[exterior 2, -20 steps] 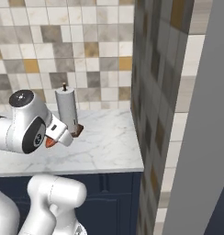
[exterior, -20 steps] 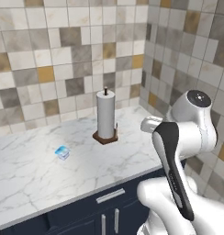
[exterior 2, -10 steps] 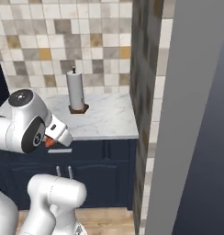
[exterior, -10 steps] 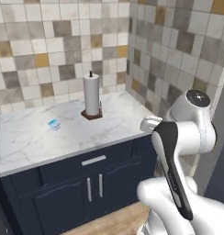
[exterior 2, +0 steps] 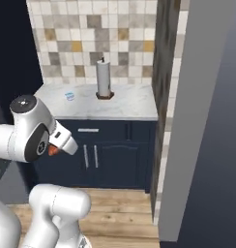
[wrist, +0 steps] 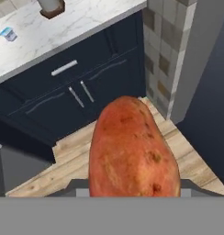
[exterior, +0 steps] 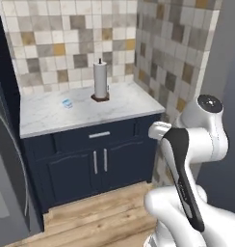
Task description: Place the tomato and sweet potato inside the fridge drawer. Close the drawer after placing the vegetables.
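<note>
Up close, sweet potato over wooden floor.

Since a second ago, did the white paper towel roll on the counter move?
No. The white paper towel roll still stands in the same spot on the white marble counter, right of the small blue cup. The camera backed away, so the whole picture shifted.

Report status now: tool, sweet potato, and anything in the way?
Tool shut on sweet potato. Arm held high, facing the navy cabinet and marble counter. Wooden floor ahead, no obstacle seen.
</note>
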You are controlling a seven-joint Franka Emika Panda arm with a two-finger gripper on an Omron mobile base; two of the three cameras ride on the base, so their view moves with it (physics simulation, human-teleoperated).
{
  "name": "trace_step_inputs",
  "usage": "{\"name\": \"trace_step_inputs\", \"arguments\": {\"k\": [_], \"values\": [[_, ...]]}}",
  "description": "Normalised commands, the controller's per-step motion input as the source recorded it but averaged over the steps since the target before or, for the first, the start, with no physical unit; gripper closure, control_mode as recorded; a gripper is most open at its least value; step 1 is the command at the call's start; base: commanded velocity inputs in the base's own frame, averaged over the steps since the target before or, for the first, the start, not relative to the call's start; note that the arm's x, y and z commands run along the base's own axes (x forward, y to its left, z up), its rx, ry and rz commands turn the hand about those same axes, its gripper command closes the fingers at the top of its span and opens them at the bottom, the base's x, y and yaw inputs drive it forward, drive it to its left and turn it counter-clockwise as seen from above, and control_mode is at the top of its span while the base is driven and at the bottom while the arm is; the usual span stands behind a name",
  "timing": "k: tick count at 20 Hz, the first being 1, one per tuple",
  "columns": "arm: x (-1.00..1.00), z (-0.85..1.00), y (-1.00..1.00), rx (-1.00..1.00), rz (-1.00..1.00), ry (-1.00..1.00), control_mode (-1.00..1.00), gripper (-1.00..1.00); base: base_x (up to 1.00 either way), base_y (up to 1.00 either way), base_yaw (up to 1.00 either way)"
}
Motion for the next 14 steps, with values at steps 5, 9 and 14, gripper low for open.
{"name": "trace_step_inputs", "arguments": {"k": [5,9,14], "values": [[0.0,0.0,0.0,0.0,0.0,0.0,1.0,1.0,-0.86,0.41,0.24],[0.0,0.0,0.0,0.0,0.0,0.0,1.0,1.0,-0.55,0.67,0.24],[0.0,0.0,0.0,0.0,0.0,0.0,1.0,1.0,-0.31,0.72,0.27]]}}
